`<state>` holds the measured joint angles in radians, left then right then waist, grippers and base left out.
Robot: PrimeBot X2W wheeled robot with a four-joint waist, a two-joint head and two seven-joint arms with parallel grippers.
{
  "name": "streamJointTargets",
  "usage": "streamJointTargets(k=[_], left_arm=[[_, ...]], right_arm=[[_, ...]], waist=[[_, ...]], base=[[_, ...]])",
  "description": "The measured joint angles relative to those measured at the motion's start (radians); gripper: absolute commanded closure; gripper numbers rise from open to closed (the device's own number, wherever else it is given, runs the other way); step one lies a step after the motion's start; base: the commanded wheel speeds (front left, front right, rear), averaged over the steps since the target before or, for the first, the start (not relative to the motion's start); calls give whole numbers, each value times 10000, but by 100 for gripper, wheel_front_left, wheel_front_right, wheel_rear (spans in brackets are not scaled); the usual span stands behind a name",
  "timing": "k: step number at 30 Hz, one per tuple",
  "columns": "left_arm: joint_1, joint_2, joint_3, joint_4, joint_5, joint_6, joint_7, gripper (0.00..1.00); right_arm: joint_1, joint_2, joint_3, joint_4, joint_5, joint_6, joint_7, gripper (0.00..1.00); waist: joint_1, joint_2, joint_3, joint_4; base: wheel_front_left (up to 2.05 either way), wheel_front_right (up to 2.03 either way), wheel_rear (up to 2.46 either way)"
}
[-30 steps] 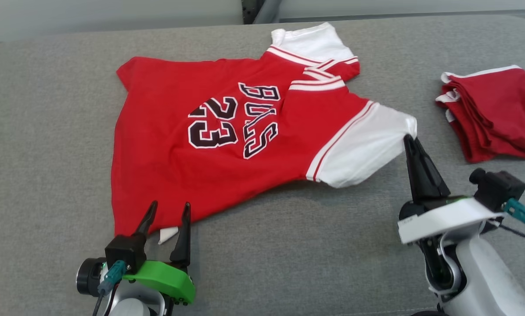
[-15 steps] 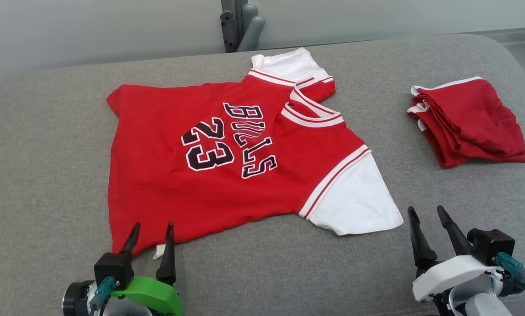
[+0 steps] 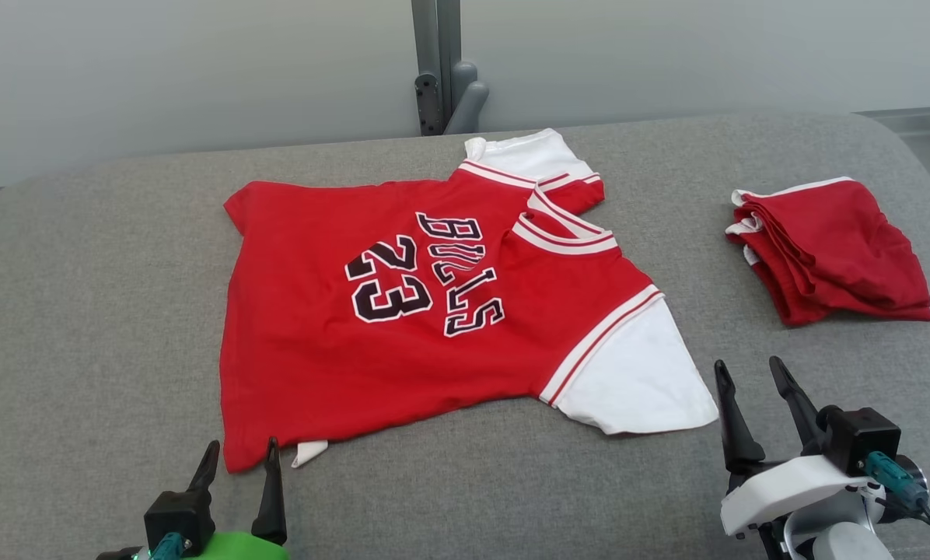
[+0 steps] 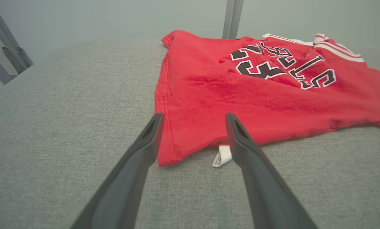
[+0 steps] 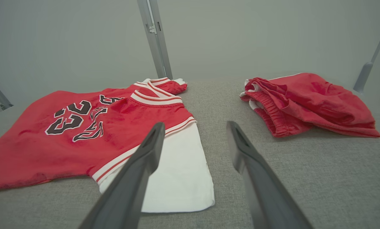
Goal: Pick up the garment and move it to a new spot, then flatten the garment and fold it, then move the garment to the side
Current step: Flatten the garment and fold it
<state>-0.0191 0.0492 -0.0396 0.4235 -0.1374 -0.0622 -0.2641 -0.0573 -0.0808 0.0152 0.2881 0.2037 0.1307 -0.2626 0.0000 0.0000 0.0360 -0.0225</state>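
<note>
A red garment (image 3: 403,319) with white sleeves and black "BULLS 23" lettering lies spread on the grey padded table (image 3: 84,311), collar toward the right. The left wrist view shows its near hem corner (image 4: 171,149) with a white tag. My left gripper (image 3: 238,453) is open just in front of that hem corner, nothing between its fingers, also seen as my left gripper (image 4: 191,116). My right gripper (image 3: 747,364) is open beside the near white sleeve (image 5: 180,171), apart from it, and appears as my right gripper (image 5: 193,124).
A folded pile of red shorts (image 3: 830,249) lies at the right of the table, also seen as red shorts (image 5: 304,105). A grey metal post (image 3: 438,70) rises behind the table's far edge, against a pale wall.
My right gripper let go of the white sleeve, opened and drew back toward me; the sleeve now lies flat. The head camera has tilted up, shifting the whole picture. The left gripper stays open.
</note>
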Motion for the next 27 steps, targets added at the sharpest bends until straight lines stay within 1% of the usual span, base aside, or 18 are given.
streamJointTargets(k=[6, 14, 21, 27], left_arm=[[247, -2, 142, -71, 75, -82, 0, 0], [314, -2, 102, -194, 21, -81, 0, 0], [-170, -2, -17, -125, -391, 8, 0, 0], [-649, -2, 59, 276, -633, 138, 0, 0]], right_arm=[[177, 117, -2, -48, -48, 0, 0, 0], [245, 144, 67, 6, -54, 0, 0, 0], [-187, 123, -8, 380, -188, 0, 0, 0], [-597, 125, -219, 853, -276, 0, 0, 0]], waist=[[0, 0, -312, 154], [0, 0, -208, 217], [0, 0, 467, 231], [0, 0, 1212, 219]], base=[[0, 0, 0], [0, 0, 0], [0, 0, 0], [0, 0, 0]])
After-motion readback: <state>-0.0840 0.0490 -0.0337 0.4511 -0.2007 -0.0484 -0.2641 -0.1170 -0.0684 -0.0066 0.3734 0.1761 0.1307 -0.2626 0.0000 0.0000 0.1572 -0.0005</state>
